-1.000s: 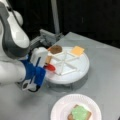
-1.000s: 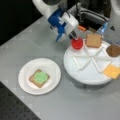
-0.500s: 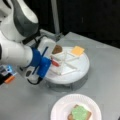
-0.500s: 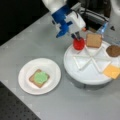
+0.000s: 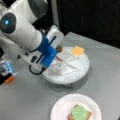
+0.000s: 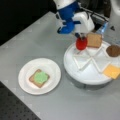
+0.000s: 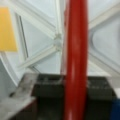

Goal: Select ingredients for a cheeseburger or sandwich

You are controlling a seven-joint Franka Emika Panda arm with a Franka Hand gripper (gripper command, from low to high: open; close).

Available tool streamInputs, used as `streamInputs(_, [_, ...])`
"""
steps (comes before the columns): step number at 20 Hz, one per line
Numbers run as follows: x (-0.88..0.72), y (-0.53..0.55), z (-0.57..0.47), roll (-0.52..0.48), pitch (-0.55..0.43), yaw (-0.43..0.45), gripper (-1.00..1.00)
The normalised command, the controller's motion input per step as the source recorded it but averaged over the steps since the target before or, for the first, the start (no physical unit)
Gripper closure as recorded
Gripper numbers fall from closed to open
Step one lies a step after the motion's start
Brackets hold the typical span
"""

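Red tomato disc point(image 7: 75, 62) (seen edge-on) above segmented tray point(image 7: 40, 37), cheese square point(image 7: 7, 28).

Pincer point(image 6: 81, 41) fingertips hidden behind tomato disc point(image 6: 81, 43); disc cut off top & bottom in wrist view. Paper plate point(image 5: 62, 105) cropped at bottom edge.

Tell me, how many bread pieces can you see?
2. One bread square lies in the white tray beside the claw; the other bread square sits under lettuce on the paper plate. None seems hidden.

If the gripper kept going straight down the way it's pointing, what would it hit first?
Probably the white segmented tray: the gripper, shut on the red tomato disc, hangs just above a compartment near the tray's edge; exact height is unclear.
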Motion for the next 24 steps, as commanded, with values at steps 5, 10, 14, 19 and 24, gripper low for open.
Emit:
streamInputs(5, [0.32, -0.15, 0.06, -0.128, 0.087, 0.123, 1.00])
streamInputs(10, [0.44, -0.13, 0.08, -0.133, 0.156, 0.252, 1.00])
streamInputs(14, [0.56, -0.12, 0.11, -0.125, 0.168, 0.284, 1.00])
streamInputs(19, [0.63, -0.19, 0.19, -0.124, 0.211, 0.313, 1.00])
streamInputs(24, [0.47, -0.17, 0.18, -0.092, 0.226, 0.306, 1.00])
